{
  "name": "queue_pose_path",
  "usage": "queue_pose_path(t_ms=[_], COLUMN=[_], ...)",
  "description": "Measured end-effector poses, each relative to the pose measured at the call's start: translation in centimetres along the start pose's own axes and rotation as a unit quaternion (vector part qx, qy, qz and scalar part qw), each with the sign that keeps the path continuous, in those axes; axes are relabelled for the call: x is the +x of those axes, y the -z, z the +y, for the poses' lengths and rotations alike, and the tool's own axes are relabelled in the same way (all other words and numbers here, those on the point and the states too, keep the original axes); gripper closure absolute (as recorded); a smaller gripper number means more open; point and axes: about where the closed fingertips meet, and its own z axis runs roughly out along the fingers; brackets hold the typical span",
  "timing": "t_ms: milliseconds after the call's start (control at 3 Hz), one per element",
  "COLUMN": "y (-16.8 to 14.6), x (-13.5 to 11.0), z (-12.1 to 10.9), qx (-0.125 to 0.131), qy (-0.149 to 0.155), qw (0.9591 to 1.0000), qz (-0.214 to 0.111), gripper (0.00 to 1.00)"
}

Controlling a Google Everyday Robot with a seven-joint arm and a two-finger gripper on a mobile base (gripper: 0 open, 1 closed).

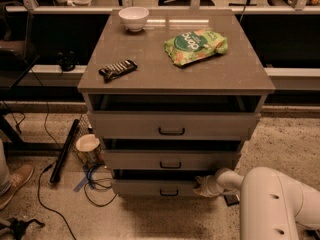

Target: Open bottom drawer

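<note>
— Where is your gripper?
— My gripper (204,186) is low by the floor, at the right end of the grey-beige bottom drawer (145,188), up against its flat front. My white arm (272,204) reaches in from the lower right.
— Clamped on anything?
— I cannot tell whether it is spread or closed. The small black bar handle (169,192) sits left of it, untouched.
— And the drawer?
— It is lowest of three, under the middle drawer (170,160), with a dark gap above its front. On the grey cabinet top (175,76) lie a white bowl (133,18), a green snack bag (195,46) and a dark wrapped bar (117,69).
</note>
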Motion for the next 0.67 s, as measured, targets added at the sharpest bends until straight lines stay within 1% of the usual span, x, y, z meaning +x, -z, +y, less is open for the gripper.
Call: queue_pose_path(t_ms=[333,667], y=[0.38,0.38], x=[-0.18,-0.18], z=[-0.11,-0.11], qx=[0.0,0.0], qy=[0.0,0.0], qw=[1.0,1.0], qz=[0.0,0.0], gripper=[1.0,1.0])
